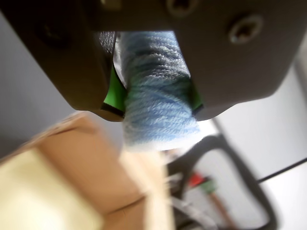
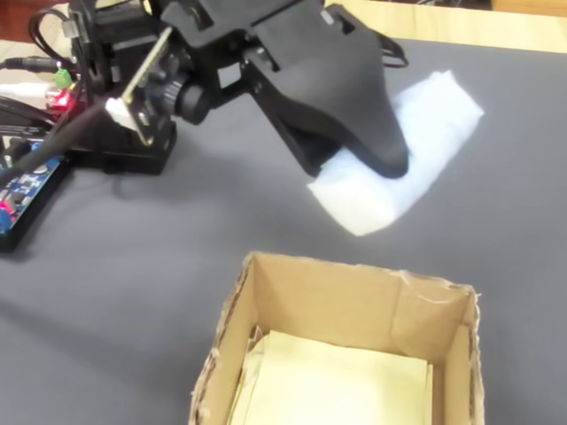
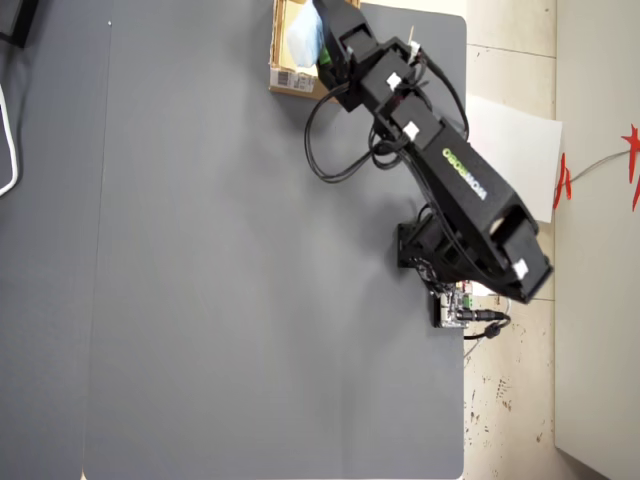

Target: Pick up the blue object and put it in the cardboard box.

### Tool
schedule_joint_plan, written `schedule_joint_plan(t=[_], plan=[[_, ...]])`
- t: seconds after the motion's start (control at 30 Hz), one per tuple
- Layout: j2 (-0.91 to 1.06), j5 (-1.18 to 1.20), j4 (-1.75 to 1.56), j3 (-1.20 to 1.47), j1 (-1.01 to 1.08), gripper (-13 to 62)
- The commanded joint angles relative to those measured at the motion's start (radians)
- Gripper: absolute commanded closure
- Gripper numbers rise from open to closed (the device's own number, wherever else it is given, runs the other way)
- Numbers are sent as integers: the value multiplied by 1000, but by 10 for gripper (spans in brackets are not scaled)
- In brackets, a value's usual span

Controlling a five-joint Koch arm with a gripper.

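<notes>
in the wrist view the cardboard box (image 1: 72, 177) fills the lower left, its tan wall and pale yellowish inside blurred and close. to its right, at the top centre, the gripper (image 1: 156, 103) is clamped on the blue object (image 1: 158, 91), a ribbed pale-blue lump pinched between the two dark jaws, green pads showing at each side, its lower end sticking out below them.

in the fixed view a small blue circuit board (image 2: 27, 190) lies at the far left on the dark mat (image 2: 133, 266); the arm reaches right, holding the whitish lump (image 2: 399, 159) off the mat, above and beyond the box (image 2: 345, 305).

in the overhead view the lump (image 3: 303, 38) sits over the box (image 3: 292, 78) at the top edge.
</notes>
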Motion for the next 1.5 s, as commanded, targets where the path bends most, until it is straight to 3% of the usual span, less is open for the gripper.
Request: schedule_joint_plan(t=[0.0, 0.17, 0.4, 0.87, 1.47], plan=[[5, 6, 3, -57, 15, 379], [-14, 9, 31, -48, 25, 374], [-49, 51, 67, -77, 35, 238], [-21, 75, 67, -91, 60, 187], [301, 193, 63, 81, -373, 154]])
